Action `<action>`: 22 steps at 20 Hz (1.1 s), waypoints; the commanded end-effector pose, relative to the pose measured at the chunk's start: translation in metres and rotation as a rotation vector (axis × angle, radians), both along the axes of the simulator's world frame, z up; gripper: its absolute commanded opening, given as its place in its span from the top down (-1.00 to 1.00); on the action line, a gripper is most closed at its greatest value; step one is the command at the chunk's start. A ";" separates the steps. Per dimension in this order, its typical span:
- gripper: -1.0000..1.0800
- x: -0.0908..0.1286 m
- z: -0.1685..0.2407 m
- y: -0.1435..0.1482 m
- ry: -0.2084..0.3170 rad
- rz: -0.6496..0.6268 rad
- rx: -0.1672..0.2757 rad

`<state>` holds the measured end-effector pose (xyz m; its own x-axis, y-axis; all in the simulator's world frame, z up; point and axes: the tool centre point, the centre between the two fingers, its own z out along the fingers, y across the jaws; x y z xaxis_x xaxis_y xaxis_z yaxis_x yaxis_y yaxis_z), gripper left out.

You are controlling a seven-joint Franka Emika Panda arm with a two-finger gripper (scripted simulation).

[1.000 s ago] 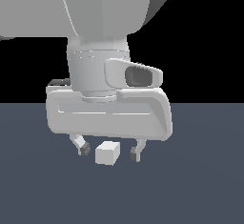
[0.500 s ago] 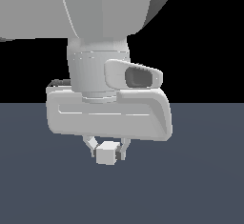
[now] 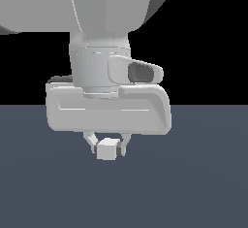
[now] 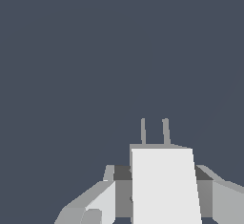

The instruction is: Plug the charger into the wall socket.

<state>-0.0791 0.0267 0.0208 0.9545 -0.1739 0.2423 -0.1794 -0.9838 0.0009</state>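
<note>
The charger (image 3: 107,150) is being held between the jaws of the gripper (image 3: 107,148), which are being pressed narrow against its two sides, just under the arm's broad grey hand. In the wrist view the charger (image 4: 165,185) is being shown with two thin prongs (image 4: 154,131) pointing away over the table (image 4: 95,66). The table (image 3: 203,173) is being rendered as plain, flat slate blue. Behind it the room is being left wholly black.

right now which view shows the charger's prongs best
The wrist view: the charger fills the foreground between the fingers, its two thin prongs sticking out. The exterior view shows only a small white cube in the gripper, prongs hidden.
</note>
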 end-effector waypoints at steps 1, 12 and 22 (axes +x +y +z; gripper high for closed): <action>1.00 0.005 0.007 0.002 -0.002 0.036 -0.001; 1.00 0.034 0.049 0.022 -0.004 0.290 -0.003; 1.00 0.048 0.074 0.041 -0.002 0.450 0.000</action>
<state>-0.0322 0.0651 0.0923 0.9392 0.2411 0.2446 0.2482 -0.9687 0.0018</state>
